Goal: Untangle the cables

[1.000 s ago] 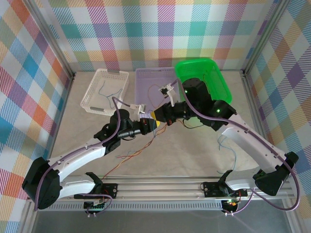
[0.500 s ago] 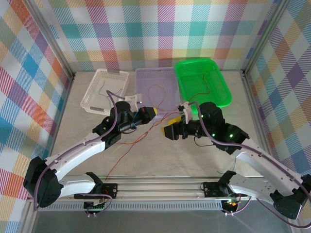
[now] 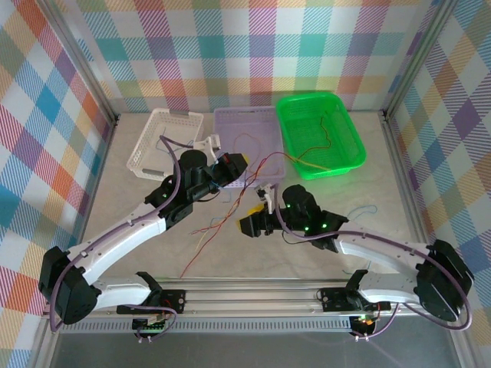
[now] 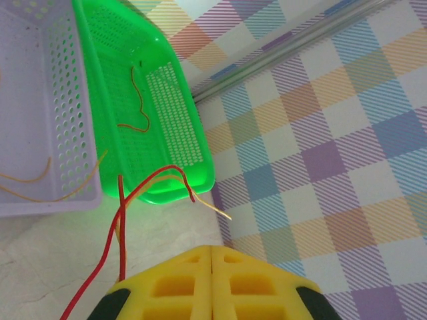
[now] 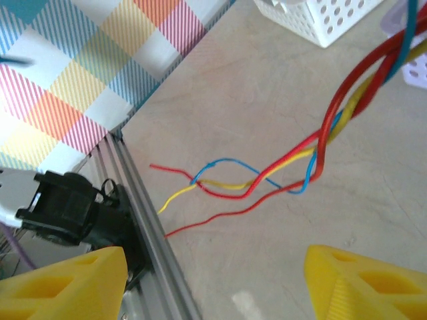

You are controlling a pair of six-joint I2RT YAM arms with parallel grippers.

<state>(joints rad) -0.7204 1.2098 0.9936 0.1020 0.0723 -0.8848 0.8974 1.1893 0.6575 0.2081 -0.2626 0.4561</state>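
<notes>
Tools | left tool (image 4: 212, 253) pressed together, pinching cables (image 5: 325, 127) | right tool (image 5: 215, 261) spread, well above table (image 5: 267, 80)

Laboratory-type robot test cell: pale worktop (image 3: 123, 192) enclosed left, right and far by checked cloth walls (image 3: 230, 54); aluminium rail (image 3: 253, 295) at near edge carries two arms (image 3: 123, 241).

— What closes the space in?
— Plaid panels: a far wall (image 3: 253, 54), a left wall (image 3: 38, 153) and a right wall (image 3: 460, 153), all checked in pink, blue, yellow, green and purple.
— And at the corners?
— A slim metal post at far left (image 3: 83, 57), another at far right (image 3: 420, 57).
— The surface?
— A pale beige table (image 3: 383, 161), faintly mottled. A grooved metal rail (image 3: 261, 295) runs along its near edge.
— Light?
— Bright and even, with soft shadows.
</notes>
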